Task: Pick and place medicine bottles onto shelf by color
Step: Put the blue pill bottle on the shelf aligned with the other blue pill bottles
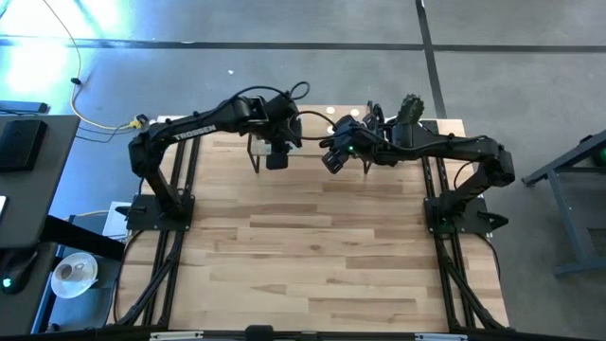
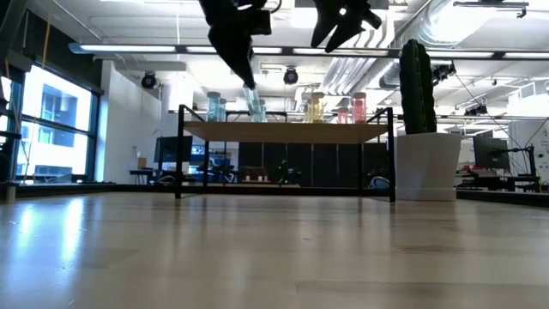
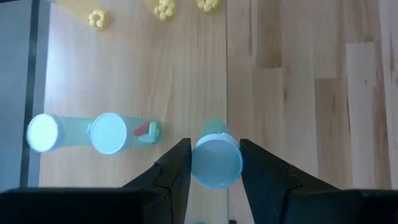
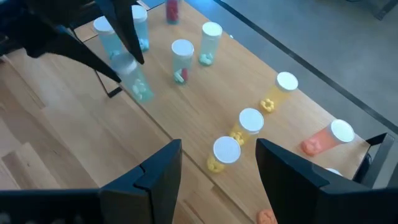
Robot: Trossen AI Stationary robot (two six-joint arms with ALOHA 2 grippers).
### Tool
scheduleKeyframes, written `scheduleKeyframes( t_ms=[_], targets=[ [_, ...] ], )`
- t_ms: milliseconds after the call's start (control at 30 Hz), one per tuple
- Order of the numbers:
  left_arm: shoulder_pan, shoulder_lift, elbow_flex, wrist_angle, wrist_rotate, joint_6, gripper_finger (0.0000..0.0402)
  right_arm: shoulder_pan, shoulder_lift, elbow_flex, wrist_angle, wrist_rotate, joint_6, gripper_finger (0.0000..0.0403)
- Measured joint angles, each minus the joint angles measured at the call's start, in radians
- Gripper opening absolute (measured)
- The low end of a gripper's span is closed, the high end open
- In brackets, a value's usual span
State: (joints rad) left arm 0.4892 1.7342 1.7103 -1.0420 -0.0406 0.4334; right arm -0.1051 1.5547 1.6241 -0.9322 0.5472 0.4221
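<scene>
Bottles [image 4: 181, 57] on shelf [image 2: 287, 132]; cactus pot [image 2: 426, 165] right of shelf.

Shelf of small bottles seen level across the bench, two dark pincers hanging from twelve o'clock.

The wooden bench [image 2: 274, 257] fills the lower half. On it stands the shelf [image 2: 287, 131], a pale board on thin black legs, carrying pale blue bottles [image 2: 216, 106] toward nine o'clock, yellow bottles [image 2: 314, 107] mid-board and pink bottles [image 2: 359, 107] toward three o'clock. The left pincer [image 2: 249, 83] grips a pale blue-green bottle [image 2: 256, 101], tilted, just above the board. The right pincer [image 2: 345, 27] hangs higher, fingers spread, holding nothing. At three o'clock a cactus [image 2: 417, 75] rises from a white pot [image 2: 424, 166] beside the shelf.
</scene>
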Motion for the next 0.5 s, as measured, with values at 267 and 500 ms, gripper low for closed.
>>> scheduleKeyframes(
  t_ms=[267,500],
  targets=[
    [0.007,0.021,0.0,0.044,0.002,0.015,0.0115,0.0,0.001,0.0,-0.001,0.0,-0.001,0.0197],
    [0.011,0.03,0.0,0.048,-0.002,0.016,0.0115,0.0,0.001,0.0,-0.001,0.0,-0.003,0.0197]
  ],
)
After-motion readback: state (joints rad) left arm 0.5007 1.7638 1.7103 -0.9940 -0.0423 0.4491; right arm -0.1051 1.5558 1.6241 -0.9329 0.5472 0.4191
